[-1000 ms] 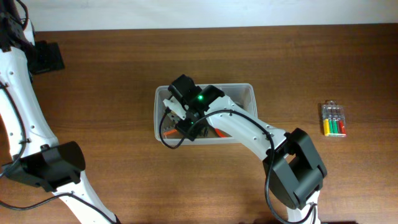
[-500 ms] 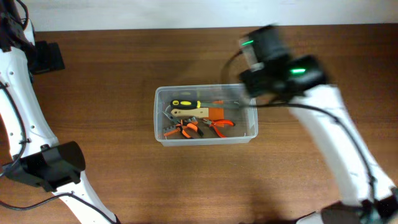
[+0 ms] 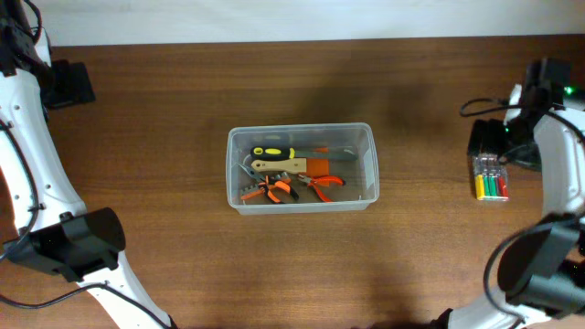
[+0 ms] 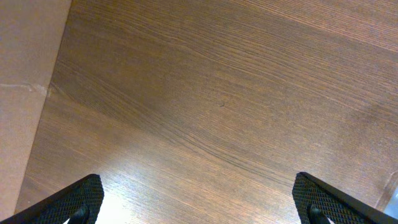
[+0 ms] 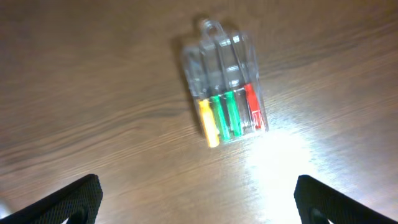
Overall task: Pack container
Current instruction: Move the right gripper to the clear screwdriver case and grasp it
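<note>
I have bare table (image 3: pixel 155 137) on every side of the container (image 3: pixel 302 127), so any approach to it is open. The left arm (image 3: pixel 27 137) and right arm (image 3: pixel 558 164) stand well apart from it at the edges. Inside, the tools (image 3: pixel 288 178) crowd the left and middle, leaving bare floor at the right end. Below the right gripper (image 5: pixel 199 202), jaws spread wide, the screwdriver case (image 5: pixel 225 84) lies flat with open wood all round it. The left gripper (image 4: pixel 199 202), also spread, looks down on bare wood, with a paler surface (image 4: pixel 25 93) at its left.

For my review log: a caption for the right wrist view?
Right jaws open; clear screwdriver case lies on the wooden table ahead of them.
</note>
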